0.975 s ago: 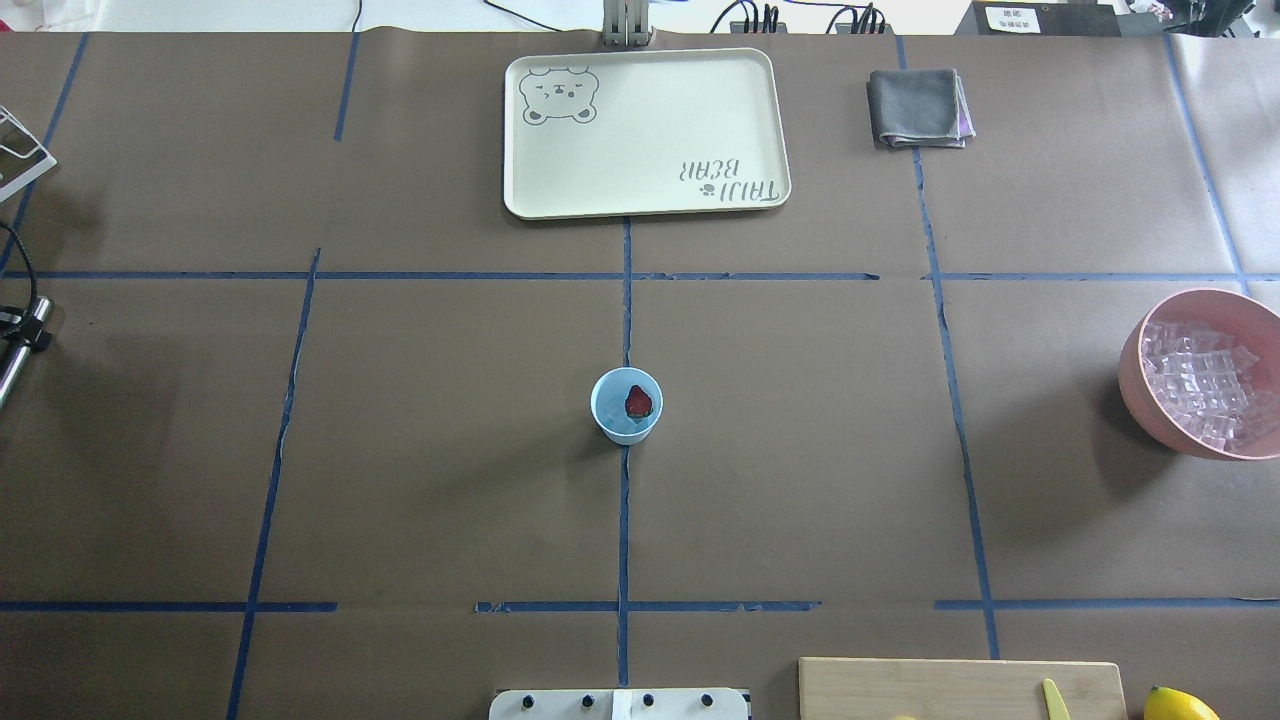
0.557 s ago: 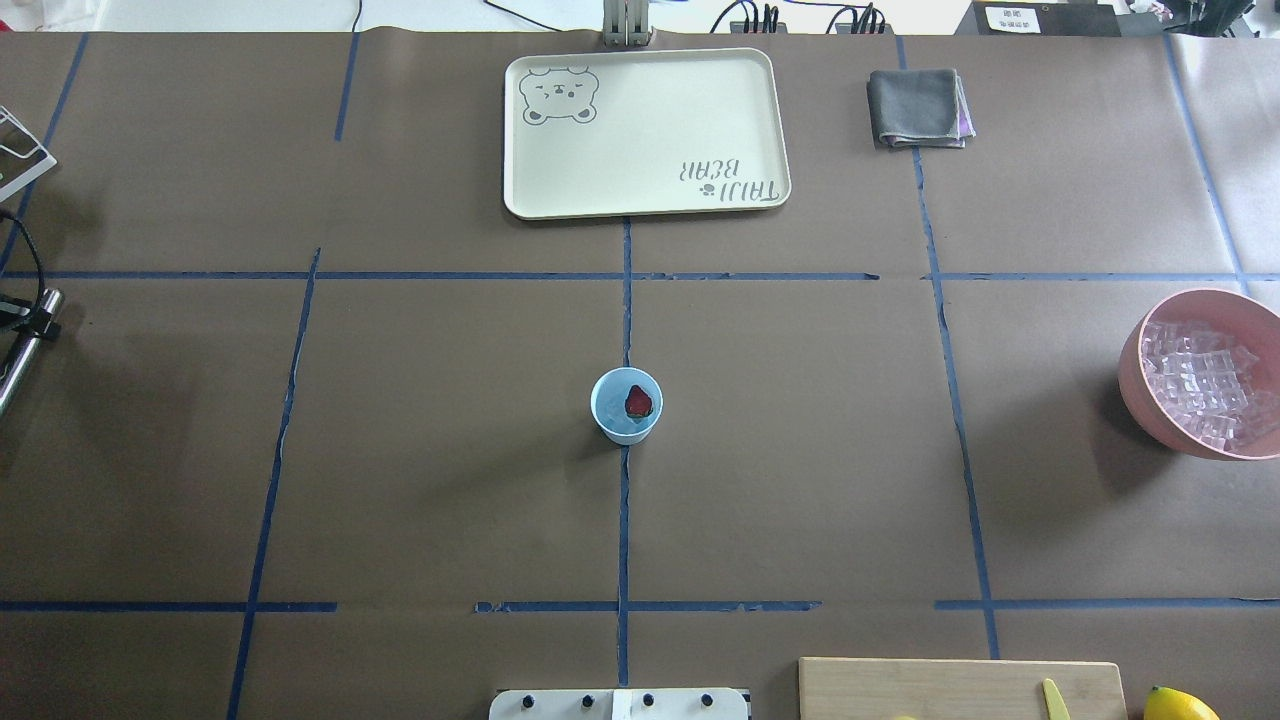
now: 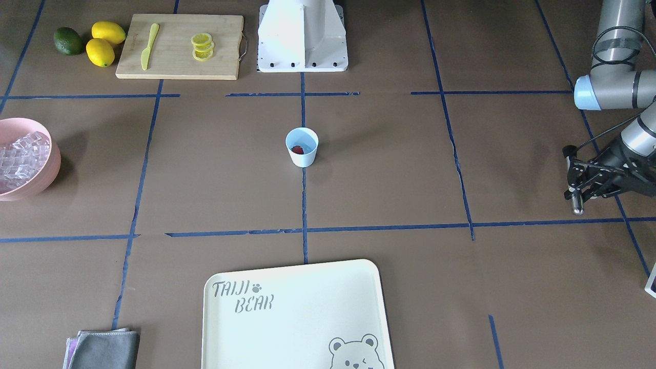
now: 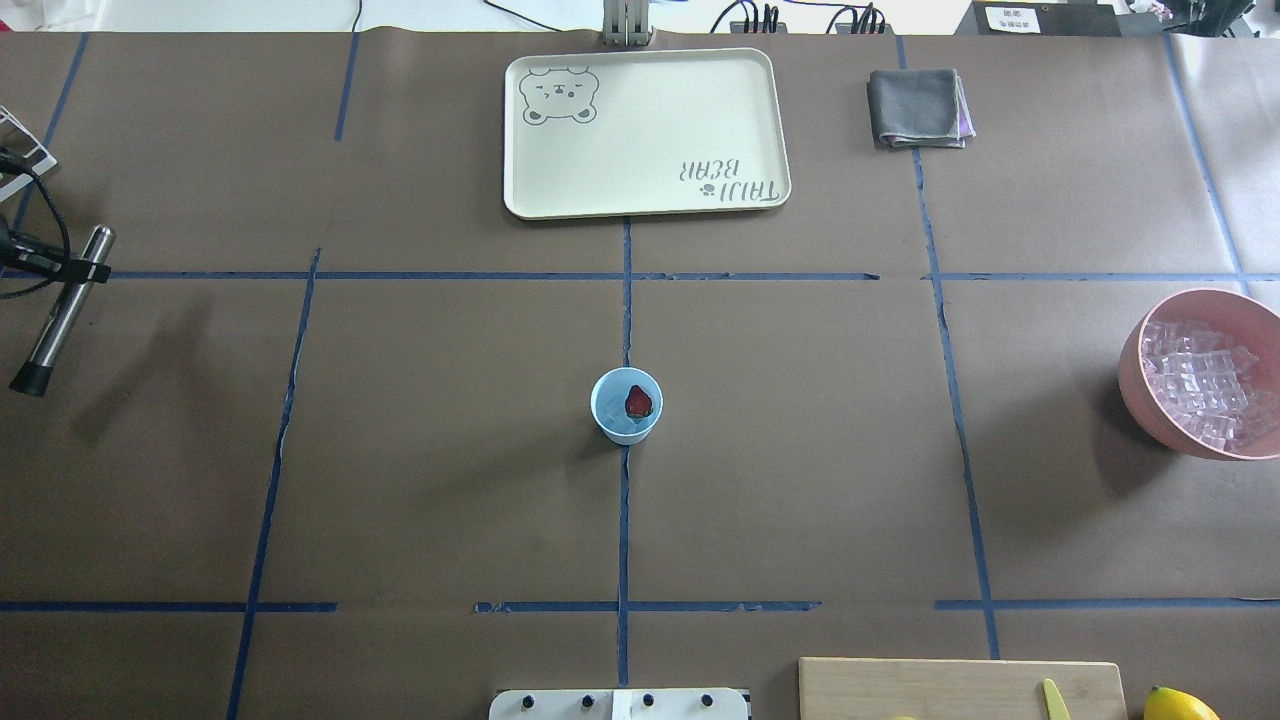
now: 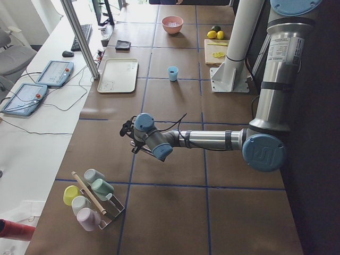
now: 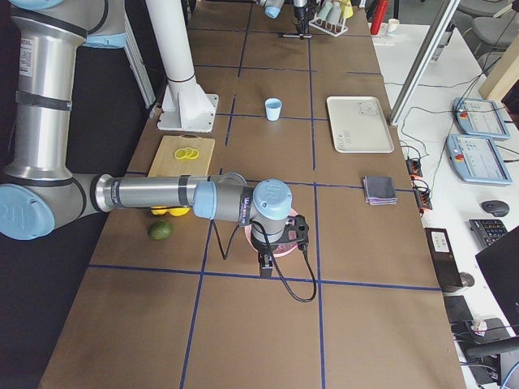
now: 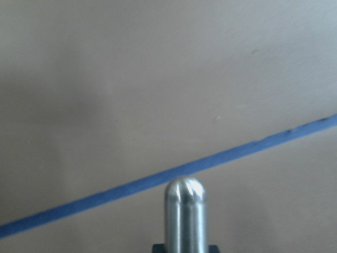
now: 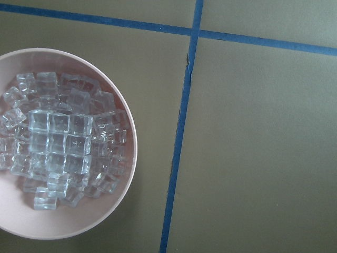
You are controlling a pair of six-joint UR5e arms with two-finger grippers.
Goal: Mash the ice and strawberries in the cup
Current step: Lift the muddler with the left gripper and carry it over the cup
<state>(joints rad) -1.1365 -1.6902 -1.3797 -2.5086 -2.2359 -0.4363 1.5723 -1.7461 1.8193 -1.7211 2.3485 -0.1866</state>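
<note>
The cup (image 3: 302, 158) stands upright at the middle of the brown-papered table (image 4: 450, 450), on the blue tape line down its centre. Beyond it, away from the robot, lies a cream tray (image 4: 650, 110) printed "TAIJI BEAR", with a paw mark and a bear's face in one corner. A pink bowl (image 4: 1135, 390) at the table's right edge is heaped with the ice (image 8: 58, 142), clear glassy cubes. Near the robot's base a wooden cutting board (image 3: 174, 61) carries lemon slices (image 3: 202, 46) and a yellow knife (image 3: 148, 45). A folded grey cloth (image 4: 915, 105) lies near the tray.

The cup is light blue, plain and tapered, wider at the rim. In it lies the strawberry (image 4: 638, 402), a small dark-red lump; whether any ice lies with it cannot be told.

The left gripper (image 3: 578, 190), well apart from the cup at the table's left side, is clamped on a steel rod (image 4: 62, 310) with a rounded tip, held tilted above the paper. The right gripper (image 6: 266, 263) hangs over the pink bowl; its jaws are open.
</note>
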